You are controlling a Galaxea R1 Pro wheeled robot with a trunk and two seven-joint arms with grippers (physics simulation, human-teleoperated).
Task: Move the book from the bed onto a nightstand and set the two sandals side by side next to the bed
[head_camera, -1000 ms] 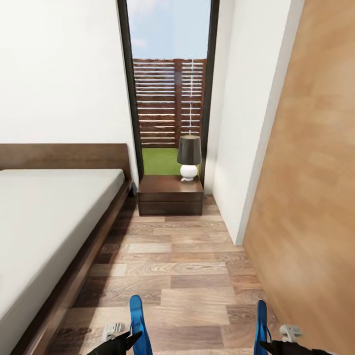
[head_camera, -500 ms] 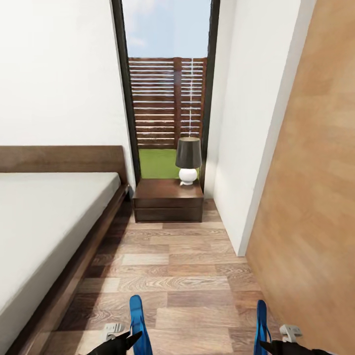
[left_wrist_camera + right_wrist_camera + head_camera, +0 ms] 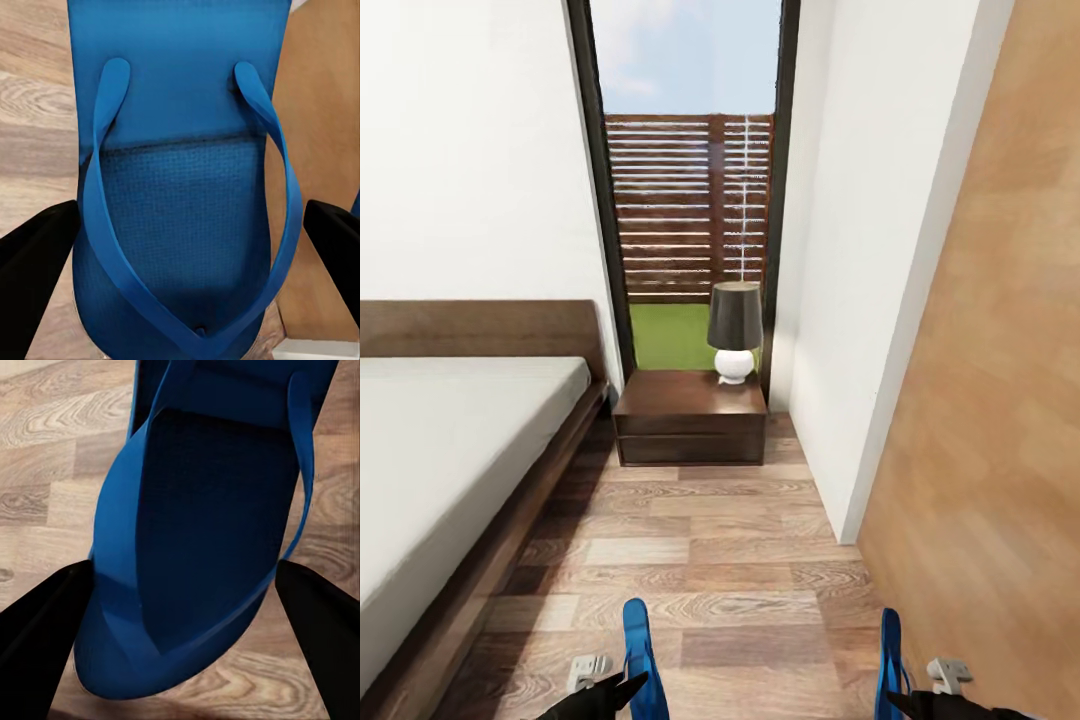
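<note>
My left gripper [image 3: 628, 686] is shut on one blue sandal [image 3: 637, 645], held low above the floor near the bed's side. The left wrist view has this sandal [image 3: 180, 150] strap side up between black fingers [image 3: 34, 259]. My right gripper [image 3: 897, 700] is shut on the other sandal [image 3: 890, 655], close to the wooden wall. That sandal [image 3: 202, 547] sits between dark fingers [image 3: 37, 622] in the right wrist view. The bed [image 3: 450, 450] runs along the left. A dark wood nightstand [image 3: 690, 415] stands ahead beside its headboard. The book is out of view.
A dark-shaded lamp with a white base [image 3: 735, 330] stands on the nightstand's right part. Behind it is a tall dark-framed window [image 3: 690, 200]. A white wall corner [image 3: 850, 400] and a light wood panel [image 3: 1000, 400] close in the right. Plank floor [image 3: 710, 560] lies between.
The whole head view has shifted: the nightstand and window sit further left and the bed shows less. Both grippers hold their sandals as before.
</note>
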